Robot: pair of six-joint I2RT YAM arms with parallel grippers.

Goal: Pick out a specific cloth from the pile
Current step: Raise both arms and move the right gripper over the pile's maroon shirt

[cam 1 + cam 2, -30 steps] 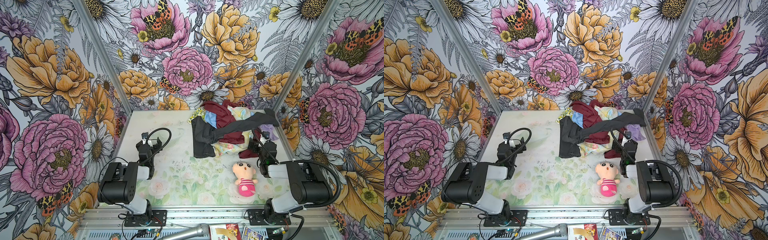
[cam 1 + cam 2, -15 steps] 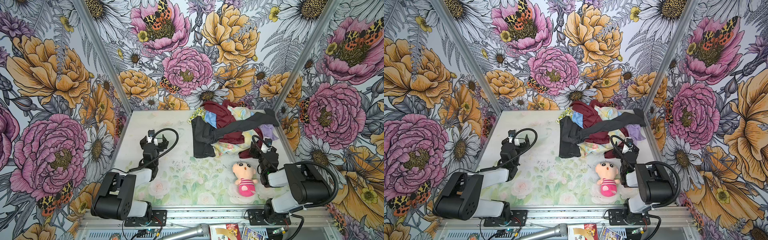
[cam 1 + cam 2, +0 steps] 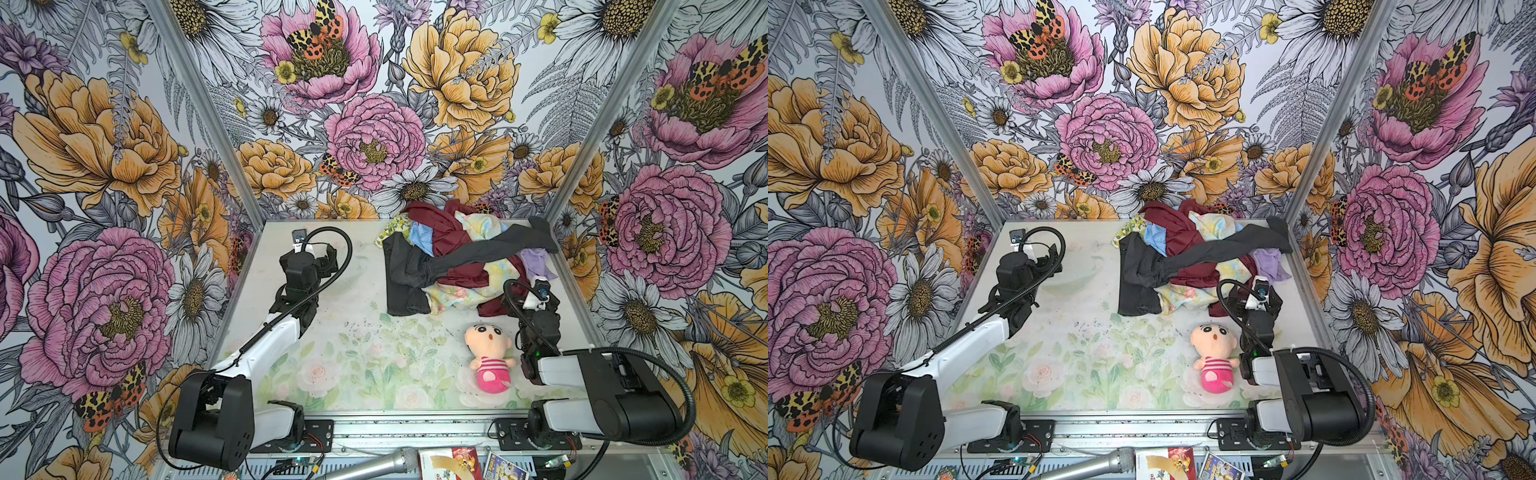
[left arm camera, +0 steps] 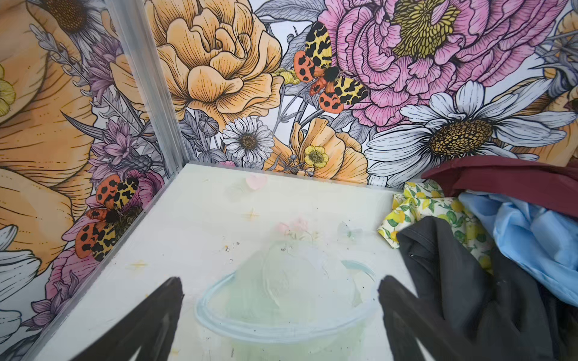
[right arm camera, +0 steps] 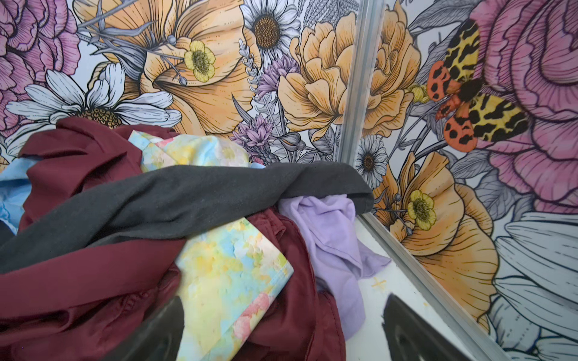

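Note:
The pile (image 3: 465, 257) (image 3: 1200, 257) of mixed garments lies at the far right of the table. The cloth (image 3: 419, 237) (image 3: 1156, 239), plain sky-blue, peeks out at the pile's far left under a maroon garment; it also shows in the left wrist view (image 4: 531, 231) and the right wrist view (image 5: 12, 193). My left gripper (image 3: 328, 254) (image 4: 280, 281) stands open over bare table, left of the pile, with nothing between its fingers. My right gripper (image 3: 530, 299) (image 5: 281, 300) is open at the pile's near right edge, over maroon and pastel floral fabric.
A plush doll (image 3: 488, 353) in a pink striped top lies near the front right, beside the right arm. Flowered walls close the table on three sides. A lavender cloth (image 5: 328, 231) hangs by the right wall. A microphone (image 3: 374, 465) and booklets lie below the front rail.
The left arm has stretched out, carrying its open gripper farther from the front edge and a little toward the pile. The right gripper has barely shifted.

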